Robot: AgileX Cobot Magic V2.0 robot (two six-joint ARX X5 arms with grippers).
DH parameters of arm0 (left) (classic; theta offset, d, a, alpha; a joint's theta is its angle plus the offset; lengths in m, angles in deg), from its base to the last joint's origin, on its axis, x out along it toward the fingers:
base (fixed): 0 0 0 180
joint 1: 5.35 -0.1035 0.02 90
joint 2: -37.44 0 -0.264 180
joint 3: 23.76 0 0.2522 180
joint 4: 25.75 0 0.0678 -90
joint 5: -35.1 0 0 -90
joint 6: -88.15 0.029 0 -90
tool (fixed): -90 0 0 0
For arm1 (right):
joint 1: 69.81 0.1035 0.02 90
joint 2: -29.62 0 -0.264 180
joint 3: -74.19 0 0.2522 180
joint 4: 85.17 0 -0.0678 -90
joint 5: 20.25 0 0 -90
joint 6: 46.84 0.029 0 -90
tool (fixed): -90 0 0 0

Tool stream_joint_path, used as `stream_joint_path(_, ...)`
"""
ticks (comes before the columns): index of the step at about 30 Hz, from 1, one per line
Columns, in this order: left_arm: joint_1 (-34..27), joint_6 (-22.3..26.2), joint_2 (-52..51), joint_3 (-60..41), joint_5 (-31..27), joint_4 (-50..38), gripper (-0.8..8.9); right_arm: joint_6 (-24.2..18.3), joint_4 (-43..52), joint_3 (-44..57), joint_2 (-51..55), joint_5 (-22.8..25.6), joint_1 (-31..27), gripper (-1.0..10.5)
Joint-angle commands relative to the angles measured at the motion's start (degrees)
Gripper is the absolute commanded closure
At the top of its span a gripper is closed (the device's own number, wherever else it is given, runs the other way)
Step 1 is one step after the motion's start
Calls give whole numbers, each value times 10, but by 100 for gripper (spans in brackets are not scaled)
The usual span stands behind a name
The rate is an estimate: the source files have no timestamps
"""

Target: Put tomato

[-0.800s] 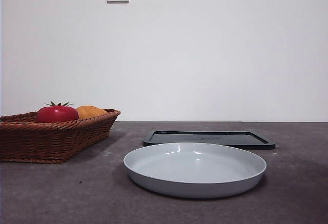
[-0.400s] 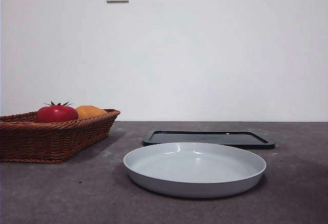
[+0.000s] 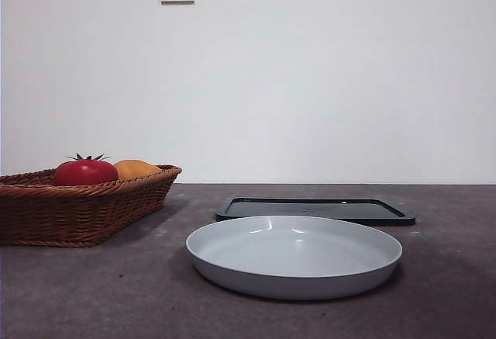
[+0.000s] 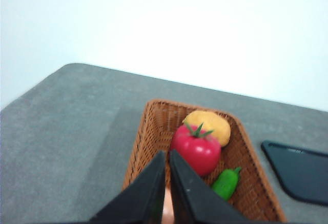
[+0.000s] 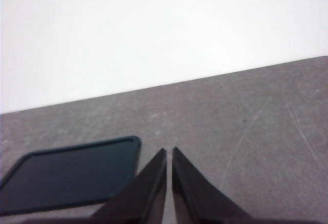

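Grey table (image 3: 93, 292), white wall. Tomato (image 4: 195, 149) in wicker basket (image 4: 148, 131), just ahead of left gripper (image 4: 167, 153), fingers pressed together; right gripper (image 5: 169, 151) likewise, well apart over bare table.

A: What do we see of the left gripper (image 4: 167, 155)?
B: Two plain black jaws, each tapering to a thin tip.
A: And the right gripper (image 5: 169, 151)?
B: We see the same: black, smooth, wedge-shaped, no markings.
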Motion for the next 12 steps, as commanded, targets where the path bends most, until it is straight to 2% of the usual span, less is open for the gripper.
stream_joint_path(1, -1, -14, 31, 40, 0, 1, 798, 16, -17, -40, -33, 1, 0, 936)
stream_joint_path(6, 1, -13, 112, 123, 5, 23, 797, 15, -60, -121, -116, -34, 0, 936)
stream_joint_path(12, 1, -14, 222, 221, 55, 55, 797, 14, -106, -217, -221, -114, 2, 936)
